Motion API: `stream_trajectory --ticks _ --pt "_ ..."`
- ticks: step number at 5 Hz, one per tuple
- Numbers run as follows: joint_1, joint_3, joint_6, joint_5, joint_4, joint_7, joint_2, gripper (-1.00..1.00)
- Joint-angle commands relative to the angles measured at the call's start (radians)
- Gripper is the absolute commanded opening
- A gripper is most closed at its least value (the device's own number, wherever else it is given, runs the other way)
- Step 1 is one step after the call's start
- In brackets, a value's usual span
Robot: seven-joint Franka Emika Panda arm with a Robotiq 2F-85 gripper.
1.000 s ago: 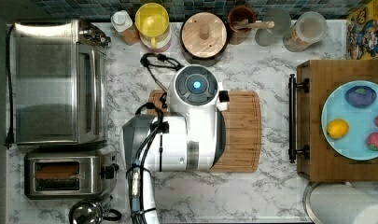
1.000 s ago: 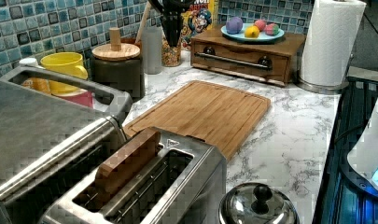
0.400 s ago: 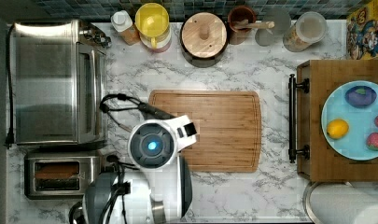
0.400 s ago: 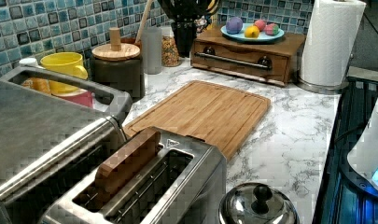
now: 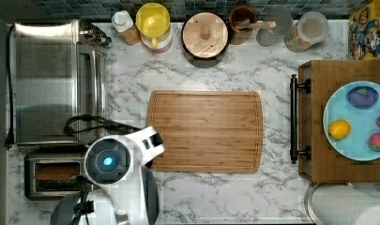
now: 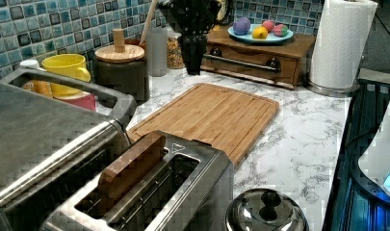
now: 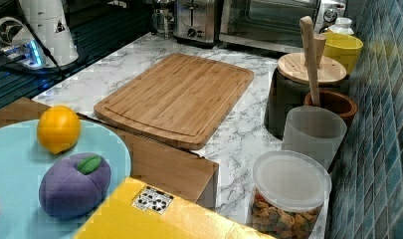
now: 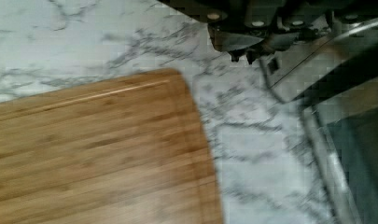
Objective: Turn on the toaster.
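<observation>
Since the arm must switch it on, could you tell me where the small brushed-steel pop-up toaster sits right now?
The toaster sits at the top view's lower left, right beside the larger steel toaster oven, with the round steel kettle next to it.

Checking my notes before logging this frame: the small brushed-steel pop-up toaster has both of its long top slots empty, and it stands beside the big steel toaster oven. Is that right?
Not quite. The small brushed-steel pop-up toaster is not empty: the left view shows a brown slice standing in one long top slot, and the top view shows it too. The rest holds: it stands beside the big steel toaster oven.
</observation>
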Motion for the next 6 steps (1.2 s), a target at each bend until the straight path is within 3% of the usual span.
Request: stream_trajectory --ticks 1,4,6 --pt "0.089 0.07 0.043 0.116 -0.055 -0.063 -0.047 -1.0" --pt "0.071 0.107 0.047 0.053 -0.085 -0.001 0.008 -1.0" --pt "0.1 0.083 0.118 0.119 -0.129 -0.05 0.008 -1.0"
